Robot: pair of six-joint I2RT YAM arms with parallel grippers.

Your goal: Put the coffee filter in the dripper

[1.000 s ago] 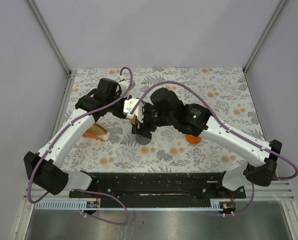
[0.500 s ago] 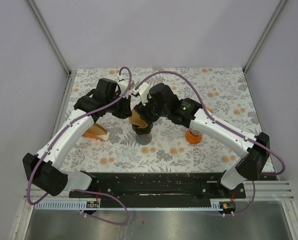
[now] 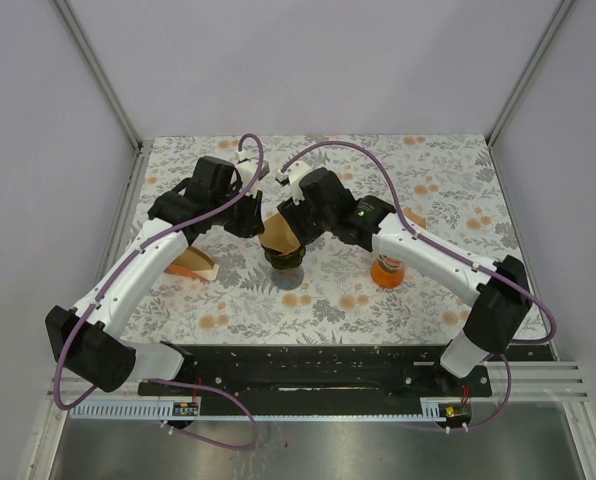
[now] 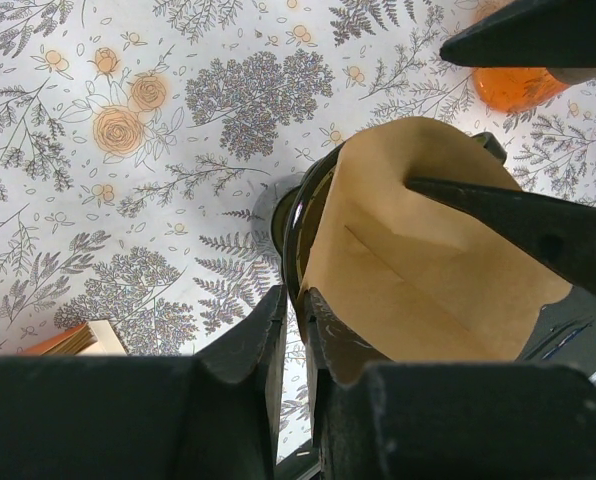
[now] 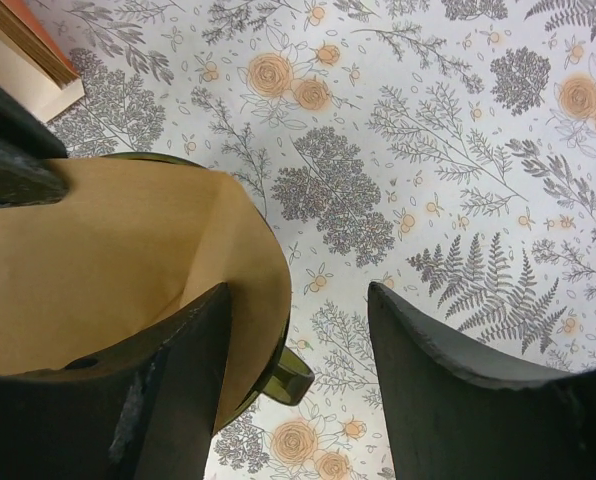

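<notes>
The filter (image 4: pixel 418 270) now stands opened inside the dripper (image 3: pixel 284 262), mid-counter (image 3: pixel 428 180), with one side rising above the rim. We judge it placed but not fully seated. Within the last second the right arm came down over the dripper and drew back to the right. The right tool (image 5: pixel 298 292) is released, with one finger inside the paper and the other outside. The left arm reaches in from the left, and the left tool (image 4: pixel 296 305) is clenched on the filter's edge, holding it.
</notes>
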